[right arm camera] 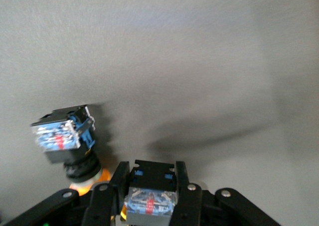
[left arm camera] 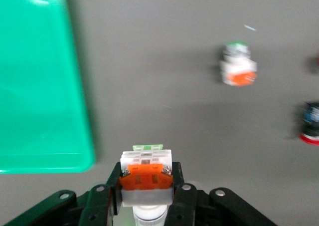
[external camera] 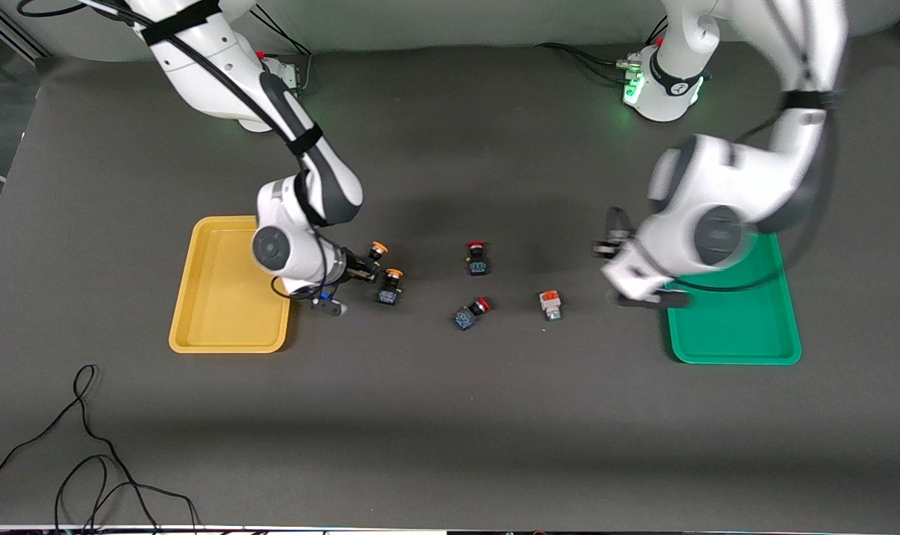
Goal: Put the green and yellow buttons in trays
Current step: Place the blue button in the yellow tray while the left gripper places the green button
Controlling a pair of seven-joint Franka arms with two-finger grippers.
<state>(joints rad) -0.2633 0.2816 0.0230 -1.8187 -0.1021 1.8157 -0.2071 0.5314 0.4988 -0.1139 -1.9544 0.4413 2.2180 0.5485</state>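
Reading the front view as a clock face, with twelve at the robots' bases, the yellow tray [external camera: 230, 338] lies at nine o'clock on the table and the green tray [external camera: 732, 334] at three o'clock. The right gripper [right arm camera: 152, 186] hangs low over the bare table just beside the yellow tray, on its three o'clock side. Its fingers [right arm camera: 112, 186] are closed narrowly on the blue-black body of the first yellow button [right arm camera: 152, 201]. The second yellow button [external camera: 390, 286] lies on the table near this gripper, also at three o'clock from the yellow tray, and it touches nothing. The left gripper [left arm camera: 147, 183] is over the table just beside the nine o'clock edge of the green tray. It is closed to a small gap and it grips the first green button [left arm camera: 146, 173] by the sides of its white and orange body. The second green button [external camera: 550, 305] lies free on the table at nine o'clock from the green tray, well apart from it. Two red-capped switches are near the middle of the table: the upright red switch [external camera: 477, 258] stands at twelve o'clock from the tilted red switch [external camera: 470, 312]. Both trays hold no button.
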